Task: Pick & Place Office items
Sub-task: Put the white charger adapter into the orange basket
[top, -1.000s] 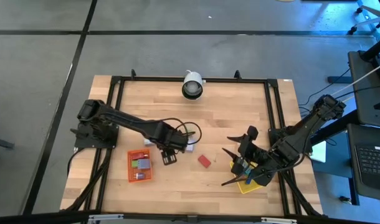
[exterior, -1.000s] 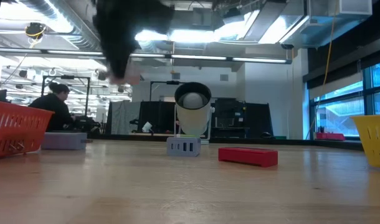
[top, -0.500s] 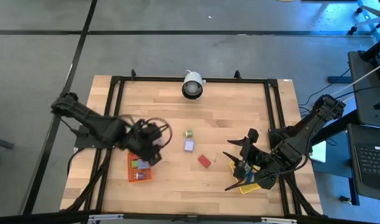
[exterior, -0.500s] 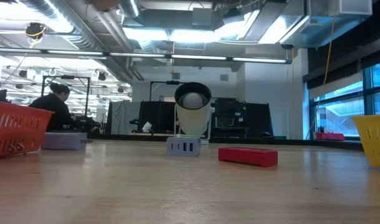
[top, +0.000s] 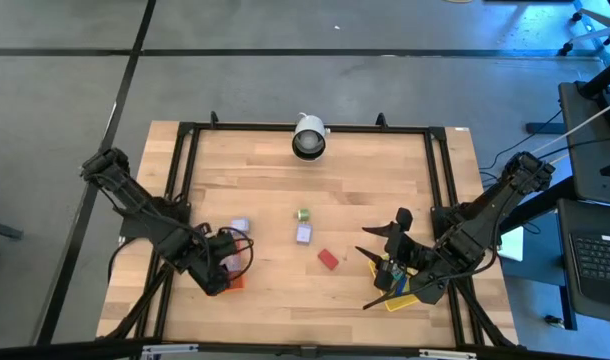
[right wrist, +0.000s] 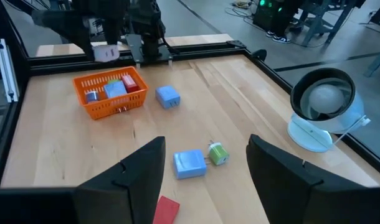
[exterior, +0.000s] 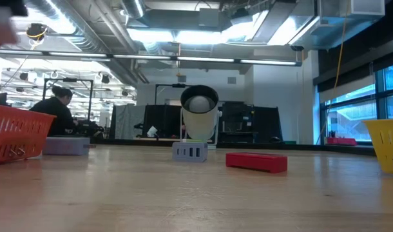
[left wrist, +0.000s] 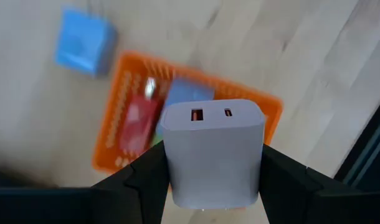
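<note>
My left gripper [top: 218, 268] hangs over the orange tray [left wrist: 112, 134], shut on a pale grey block [left wrist: 213, 152] with two ports on its upper face. Red and blue pieces lie in that tray. On the table lie a blue block [left wrist: 84, 43] beside the tray, another lilac block [top: 304, 234], a small green piece [top: 303, 215] and a red piece [top: 329, 259]. My right gripper [top: 373, 272] stands open by the yellow tray [top: 403, 297] at the near right, with nothing between its fingers. My left gripper pinches the pale grey block by two opposite sides [left wrist: 170, 163] between its two fingers [left wrist: 146, 180]. The fingers come from above, pointing down. The block is lifted clear above the orange tray, its ported face up toward the wrist.
A white round lamp-like device [top: 308, 137] stands at the far edge, middle. A black frame [top: 185, 150] runs around the tabletop. Bare wood lies between the two trays and toward the far side.
My left gripper has gone from the table's middle toward the left and near edges, rolling at the wrist, and now hangs over the orange tray. The pale grey block went with it, clear of the table. The green piece and lilac block it covered now show.
</note>
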Controlling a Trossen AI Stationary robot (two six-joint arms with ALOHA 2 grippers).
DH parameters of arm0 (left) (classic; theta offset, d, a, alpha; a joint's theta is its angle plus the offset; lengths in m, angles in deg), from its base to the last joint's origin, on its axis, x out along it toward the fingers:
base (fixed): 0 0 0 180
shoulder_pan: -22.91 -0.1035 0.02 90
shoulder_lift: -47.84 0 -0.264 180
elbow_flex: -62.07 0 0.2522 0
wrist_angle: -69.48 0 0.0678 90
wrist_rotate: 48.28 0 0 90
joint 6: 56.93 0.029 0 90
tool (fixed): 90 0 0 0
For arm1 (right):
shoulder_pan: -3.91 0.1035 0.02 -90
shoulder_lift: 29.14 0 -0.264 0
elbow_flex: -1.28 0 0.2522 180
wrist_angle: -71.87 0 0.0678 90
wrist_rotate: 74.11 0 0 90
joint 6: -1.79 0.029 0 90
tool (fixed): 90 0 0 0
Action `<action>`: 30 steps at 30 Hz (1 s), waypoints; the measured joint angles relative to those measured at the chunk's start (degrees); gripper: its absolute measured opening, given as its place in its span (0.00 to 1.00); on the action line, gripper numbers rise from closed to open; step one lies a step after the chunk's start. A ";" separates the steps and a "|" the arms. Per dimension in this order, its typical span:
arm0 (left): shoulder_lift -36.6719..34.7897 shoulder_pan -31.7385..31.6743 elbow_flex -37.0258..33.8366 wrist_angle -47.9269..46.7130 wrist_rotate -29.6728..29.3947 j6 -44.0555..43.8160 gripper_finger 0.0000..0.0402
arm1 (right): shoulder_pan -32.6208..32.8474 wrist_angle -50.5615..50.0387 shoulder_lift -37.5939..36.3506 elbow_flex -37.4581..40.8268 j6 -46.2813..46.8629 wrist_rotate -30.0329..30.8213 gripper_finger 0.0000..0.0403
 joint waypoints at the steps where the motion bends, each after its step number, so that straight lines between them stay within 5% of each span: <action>1: 0.00 0.26 -1.09 0.58 1.06 -0.52 0.49 | 0.00 0.00 0.01 0.00 0.03 -0.01 0.56; 12: 0.04 0.65 -10.30 9.59 7.83 -0.68 0.49 | 0.00 0.02 0.00 0.00 0.20 -0.06 0.56; 30: 0.31 0.65 -15.08 18.25 9.24 -0.15 0.49 | -0.02 0.00 0.01 0.01 -0.02 0.00 0.56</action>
